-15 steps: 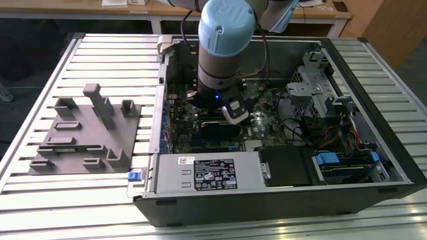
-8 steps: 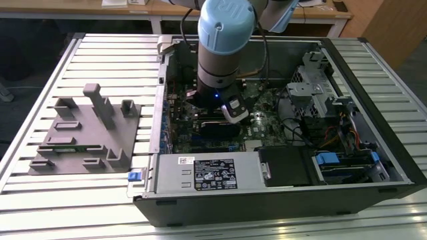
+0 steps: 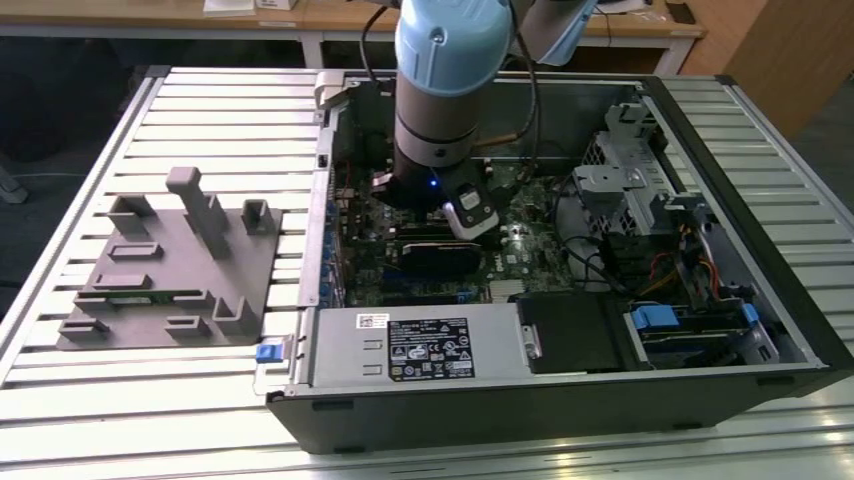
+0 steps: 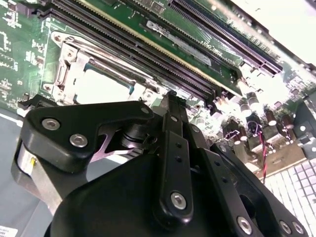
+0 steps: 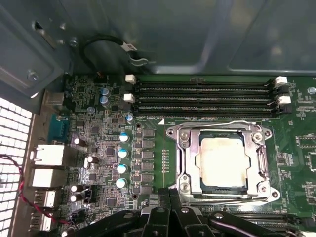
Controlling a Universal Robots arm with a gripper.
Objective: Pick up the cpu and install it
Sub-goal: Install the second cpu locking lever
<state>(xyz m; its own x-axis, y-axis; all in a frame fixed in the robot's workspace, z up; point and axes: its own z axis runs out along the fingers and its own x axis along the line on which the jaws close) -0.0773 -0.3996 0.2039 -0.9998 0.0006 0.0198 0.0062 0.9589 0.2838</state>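
While the pale silvery square cpu [image 5: 222, 161] lies flat in its metal socket frame [image 5: 183, 163], the placing step looks done or nearly so.

Just above the green motherboard [image 5: 296, 143] inside the open black computer case [image 3: 561, 410] on the slatted metal worktop [image 3: 200, 110], the black pincer [image 5: 170, 200] hovers at the socket's near edge, apart from the chip; its linkage bars sit drawn together, apparently closed on nothing. The frame seems unlatched, so I judge securing the chip remains, which calls for care with the clamp. Long black memory slots [image 5: 202, 96] run beyond the socket.
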